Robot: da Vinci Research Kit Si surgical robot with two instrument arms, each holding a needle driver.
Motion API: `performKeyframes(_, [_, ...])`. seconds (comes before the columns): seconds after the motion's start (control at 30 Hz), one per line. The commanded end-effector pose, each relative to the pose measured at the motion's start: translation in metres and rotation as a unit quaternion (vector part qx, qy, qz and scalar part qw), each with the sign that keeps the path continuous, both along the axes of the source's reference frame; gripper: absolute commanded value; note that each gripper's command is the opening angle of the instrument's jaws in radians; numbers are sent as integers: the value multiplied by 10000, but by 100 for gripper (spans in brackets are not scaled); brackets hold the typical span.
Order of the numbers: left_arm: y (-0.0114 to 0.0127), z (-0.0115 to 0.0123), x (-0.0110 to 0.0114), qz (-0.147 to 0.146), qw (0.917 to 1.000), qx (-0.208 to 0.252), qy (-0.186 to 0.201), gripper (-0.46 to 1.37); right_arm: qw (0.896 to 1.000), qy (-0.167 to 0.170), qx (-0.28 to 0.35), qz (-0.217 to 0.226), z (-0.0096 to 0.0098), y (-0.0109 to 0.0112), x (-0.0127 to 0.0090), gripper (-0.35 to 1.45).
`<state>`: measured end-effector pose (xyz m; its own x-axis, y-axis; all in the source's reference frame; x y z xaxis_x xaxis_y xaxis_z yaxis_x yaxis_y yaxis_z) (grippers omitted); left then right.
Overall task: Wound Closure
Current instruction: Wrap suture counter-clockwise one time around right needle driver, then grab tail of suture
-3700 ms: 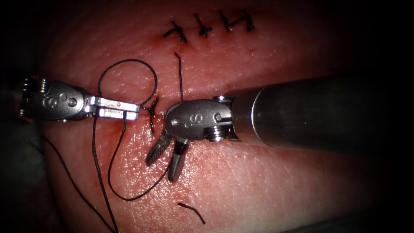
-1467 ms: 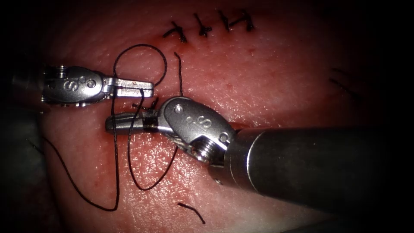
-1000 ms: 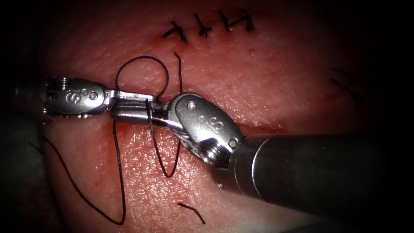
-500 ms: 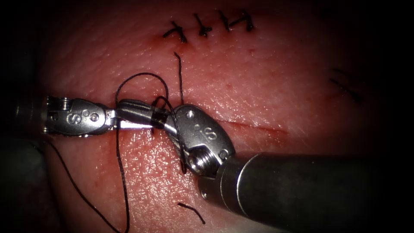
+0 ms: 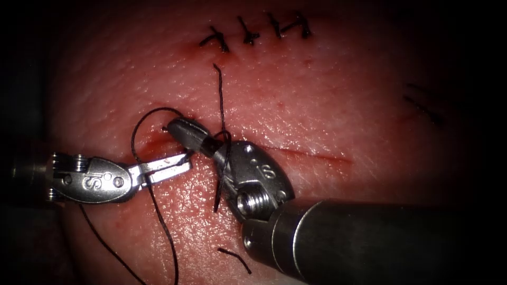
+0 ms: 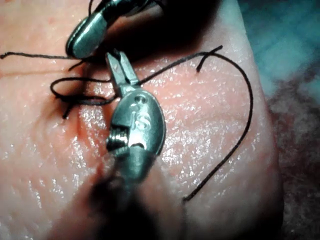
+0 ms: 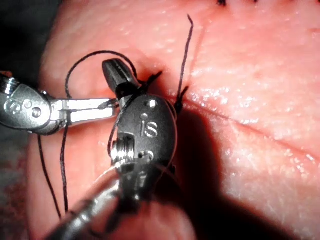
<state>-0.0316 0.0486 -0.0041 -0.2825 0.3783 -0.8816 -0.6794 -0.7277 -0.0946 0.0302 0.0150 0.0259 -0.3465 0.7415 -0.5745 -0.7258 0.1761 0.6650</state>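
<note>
Nearest, the right tool lies with jaws together, thread wrapped around them. Just left, the left tool has its jaws clamped on the thread, apparently near their tips. Beyond, finished stitches cross the tissue.

A teal surface lies past the edge of the tissue. Next to it is a mottled, dark reddish patch. Neither one's material can be told.
</note>
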Motion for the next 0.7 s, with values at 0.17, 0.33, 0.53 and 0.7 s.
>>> performKeyframes(0.17, [-11, 7, -10, -392, 9988, -75, 299, -35, 9992, -249, 28, 322, 3, 2, -4, -20])
performKeyframes(0.33, [-15, 7, -11, -741, 9955, -110, 585, -35, 9974, -498, 209, 481, 10, -2, -4, 2])
performKeyframes(0.53, [-15, 0, -10, -912, 9913, -230, 916, -35, 9921, -1021, 540, 487, 21, -10, -6, 39])
performKeyframes(0.7, [-15, -2, -9, -1034, 9890, -376, 993, -35, 9860, -1387, 604, 700, 30, -11, -10, 92])
